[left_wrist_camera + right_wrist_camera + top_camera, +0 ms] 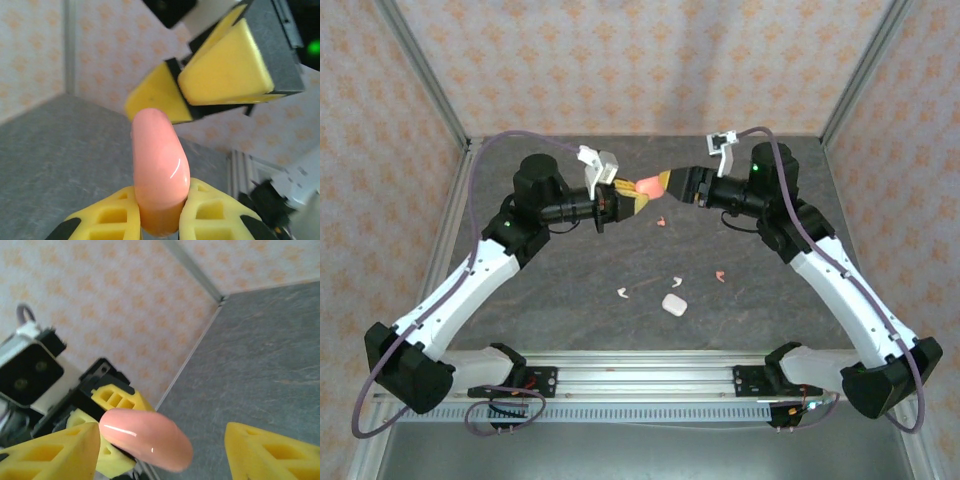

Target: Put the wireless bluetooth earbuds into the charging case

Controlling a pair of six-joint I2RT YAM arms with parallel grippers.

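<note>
The left gripper [160,220] is clamped on the lower end of the coral-pink case [159,170], holding it in the air above the middle of the tabletop [570,270], toward its far edge. The case appears closed. No seam or open lid can be made out.

The right gripper [162,440] faces it with its fingers spread wide. The case's free end sits between them, close to one finger but not gripped.

The earbuds all lie loose on the tabletop below. One coral-pink earbud [661,222] lies under the raised grippers, and another coral-pink earbud [720,276] is nearer the right edge. Two white earbuds [623,293] [674,282] and the white case [672,304] lie around the middle, toward the near edge.

The step in hand looks like case preparation — one arm steadies the case while the other takes its lid end. Next, the right fingers probably need to close squarely on that rounded, glossy tip, which could slip, and hinge it open before any earbud is fetched.
</note>
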